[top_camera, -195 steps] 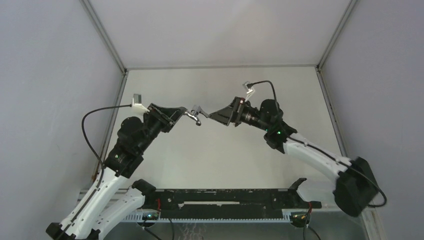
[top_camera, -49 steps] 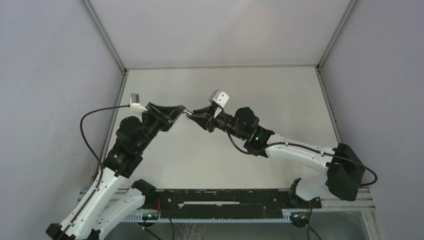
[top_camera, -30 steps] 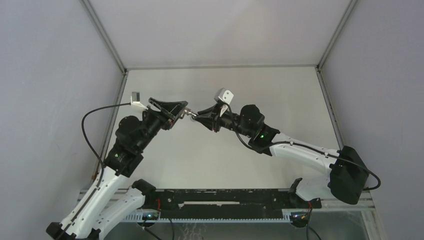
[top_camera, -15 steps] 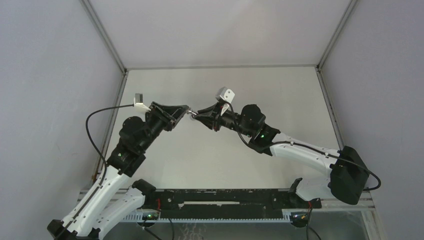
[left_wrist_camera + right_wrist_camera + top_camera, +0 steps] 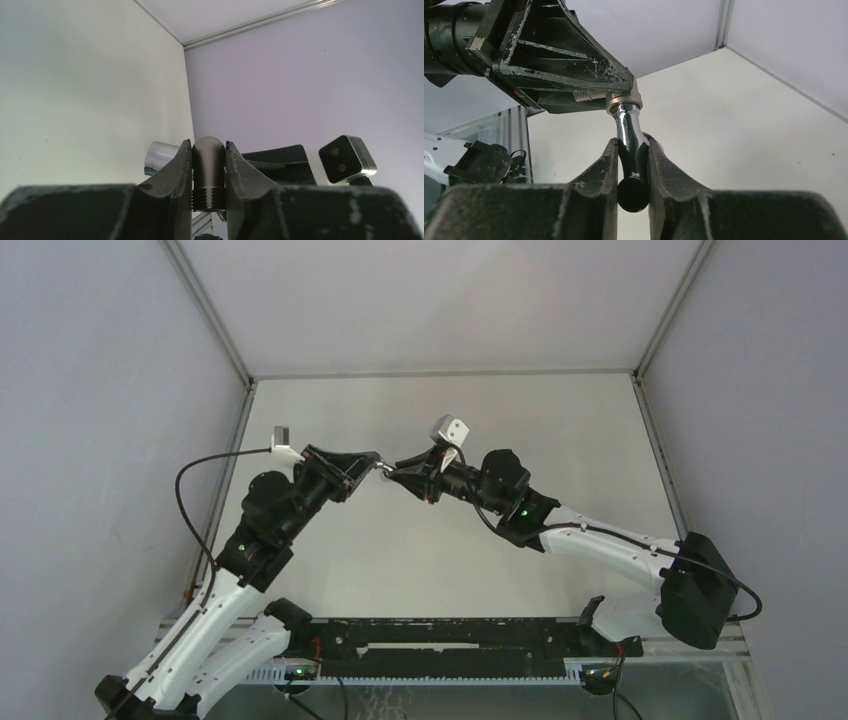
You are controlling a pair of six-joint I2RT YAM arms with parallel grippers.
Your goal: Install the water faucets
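Right wrist view: left fingers point(image 5: 564, 65) hide part of the faucets point(image 5: 628, 131).

L arm point(image 5: 205, 620), R arm point(image 5: 610, 545): white lower links, blk joints; blk cable point(image 5: 180, 495) at 9 o'clock; tool fingers point(image 5: 589, 190) scuffed blk.

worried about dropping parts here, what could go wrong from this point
1. The left gripper pinches the threaded stub only at its fingertips; a twist might pop it out and drop it to the table.
2. The right gripper clamps the shiny bent spout on its curve, so it may swivel in the grip.
3. The two grippers' tips nearly touch; a small misalignment could knock them together.
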